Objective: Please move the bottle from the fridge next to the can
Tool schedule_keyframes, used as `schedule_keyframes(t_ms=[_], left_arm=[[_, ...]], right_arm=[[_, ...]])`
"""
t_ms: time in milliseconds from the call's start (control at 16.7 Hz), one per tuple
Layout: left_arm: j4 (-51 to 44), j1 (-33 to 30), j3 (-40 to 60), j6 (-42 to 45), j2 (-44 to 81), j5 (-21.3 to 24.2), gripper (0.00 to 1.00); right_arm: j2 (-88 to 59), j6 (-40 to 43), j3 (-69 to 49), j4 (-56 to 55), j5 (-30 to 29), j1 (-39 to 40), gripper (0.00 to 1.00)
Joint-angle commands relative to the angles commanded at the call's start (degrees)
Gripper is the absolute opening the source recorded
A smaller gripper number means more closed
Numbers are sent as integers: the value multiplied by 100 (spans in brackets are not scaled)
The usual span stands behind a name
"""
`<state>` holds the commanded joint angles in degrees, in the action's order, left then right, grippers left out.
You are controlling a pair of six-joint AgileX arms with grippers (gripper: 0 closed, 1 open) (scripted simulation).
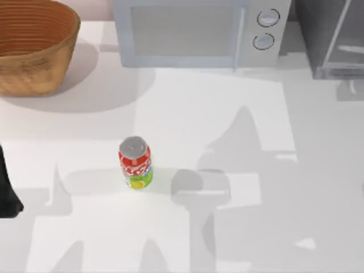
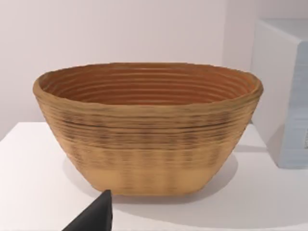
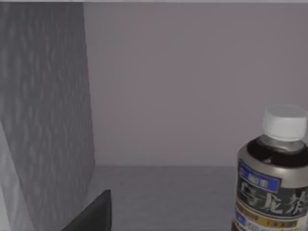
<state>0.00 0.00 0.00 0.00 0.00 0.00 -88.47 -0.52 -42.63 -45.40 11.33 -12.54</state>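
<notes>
The can (image 1: 135, 162) stands upright mid-worktop (image 1: 239, 239). The bottle (image 3: 272, 178) stands upright inside the fridge (image 1: 333, 40), far right. I cannot tell either claw's opening. My left arm (image 1: 8, 193) sits at the left edge.

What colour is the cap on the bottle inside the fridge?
White, on the dark brown plastic bottle; the right wrist view shows it best.

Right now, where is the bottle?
The bottle stands upright inside the fridge, seen in the right wrist view; the fridge sits at the table's far right, beside the microwave.
</notes>
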Motion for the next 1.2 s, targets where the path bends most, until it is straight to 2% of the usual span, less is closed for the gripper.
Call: schedule_keyframes(t_ms=[240,420,900,1200], left_arm=[[0,0,0,0,0,0,100],[0,0,0,0,0,0,100],[0,0,0,0,0,0,100],[0,0,0,0,0,0,100]], right_arm=[[-2036,16,-946,-1007,243,-287,100],[-2932,27,-1421,-1513,363,-430,100],[-3272,33,-1606,-1699,400,-456,100],[-3678,37,-2349,-1384,308,-389,100]])
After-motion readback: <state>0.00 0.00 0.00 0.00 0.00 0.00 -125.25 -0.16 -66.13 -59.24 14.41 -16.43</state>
